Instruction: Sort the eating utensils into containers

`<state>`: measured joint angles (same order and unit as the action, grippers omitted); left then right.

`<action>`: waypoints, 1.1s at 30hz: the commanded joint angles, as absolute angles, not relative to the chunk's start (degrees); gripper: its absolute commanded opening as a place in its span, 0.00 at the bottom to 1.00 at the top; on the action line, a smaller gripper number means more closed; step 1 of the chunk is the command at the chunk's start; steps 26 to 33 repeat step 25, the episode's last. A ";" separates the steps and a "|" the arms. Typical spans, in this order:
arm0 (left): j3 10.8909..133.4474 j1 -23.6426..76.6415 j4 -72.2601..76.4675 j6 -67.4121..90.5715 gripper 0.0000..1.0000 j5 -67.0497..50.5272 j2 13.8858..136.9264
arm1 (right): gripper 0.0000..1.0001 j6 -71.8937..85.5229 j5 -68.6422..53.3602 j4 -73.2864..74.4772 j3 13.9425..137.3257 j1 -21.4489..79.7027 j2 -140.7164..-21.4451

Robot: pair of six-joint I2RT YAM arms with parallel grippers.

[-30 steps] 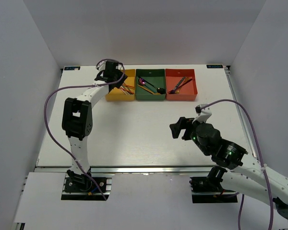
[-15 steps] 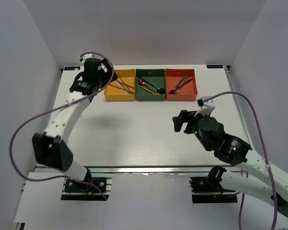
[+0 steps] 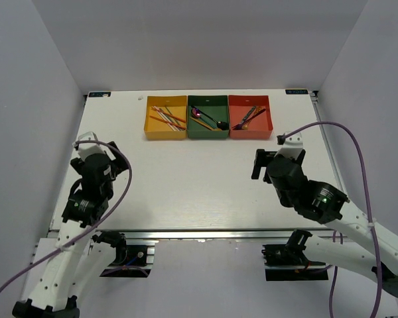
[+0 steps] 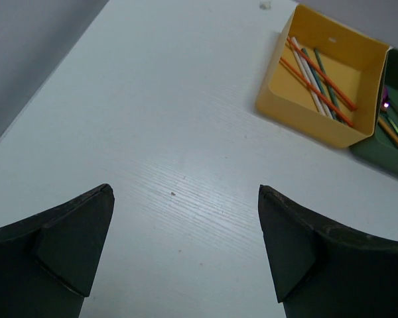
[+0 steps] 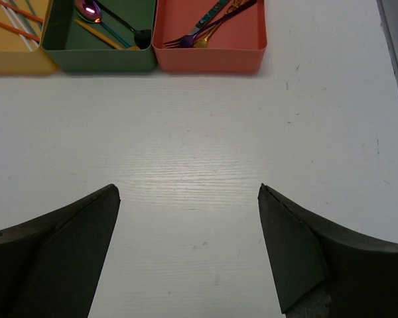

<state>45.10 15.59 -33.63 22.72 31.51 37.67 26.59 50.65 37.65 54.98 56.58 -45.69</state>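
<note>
The yellow-orange tray [image 3: 150, 126] holds several chopsticks [image 3: 166, 118], orange-red, grey-green and silver. The dark green tray [image 3: 207, 134] holds spoons [image 3: 209, 118]. The red-orange tray [image 3: 250, 134] holds forks [image 3: 249, 118]. No utensil lies on the table. My left gripper [image 3: 96, 151] is open and empty over the left side of the table, well short of the yellow-orange tray [image 4: 305, 126]. My right gripper [image 3: 272, 161] is open and empty over the table in front of the red-orange tray [image 5: 209, 59]. Both wrist views show bare table between the open jaws of the left gripper [image 4: 184, 190] and the right gripper [image 5: 188, 189].
The three trays stand in a row at the far middle of the white table [image 3: 186, 179]. Grey walls close in the left, right and back sides. The table's right edge [image 5: 393, 40] runs near the red-orange tray. Purple cables loop from both arms.
My left arm has drawn back from the yellow-orange tray to the near left of the table. My right gripper has shifted a little to the right and farther.
</note>
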 commanded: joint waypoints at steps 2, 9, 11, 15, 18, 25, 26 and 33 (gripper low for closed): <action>44.65 15.47 -30.50 22.23 0.98 34.98 33.58 | 0.89 27.86 53.00 38.76 52.04 56.25 -40.09; 45.53 15.47 -33.75 26.01 0.98 39.19 36.29 | 0.89 26.54 51.15 35.87 47.47 56.25 -35.86; 45.79 15.47 -33.93 26.37 0.98 39.38 36.30 | 0.89 26.45 50.72 35.60 47.37 56.25 -36.47; 45.53 15.47 -33.75 26.72 0.98 39.99 35.07 | 0.89 27.15 50.27 35.25 47.55 56.25 -38.14; 45.26 15.56 -33.57 26.72 0.98 39.99 34.28 | 0.89 27.42 49.57 34.72 47.64 56.25 -39.11; 45.44 15.47 -33.84 26.98 0.98 40.69 35.07 | 0.89 26.99 48.69 32.35 47.46 56.25 -39.72; 45.44 15.47 -33.84 26.98 0.98 40.69 35.07 | 0.89 26.99 48.69 32.35 47.46 56.25 -39.72; 45.44 15.47 -33.84 26.98 0.98 40.69 35.07 | 0.89 26.99 48.69 32.35 47.46 56.25 -39.72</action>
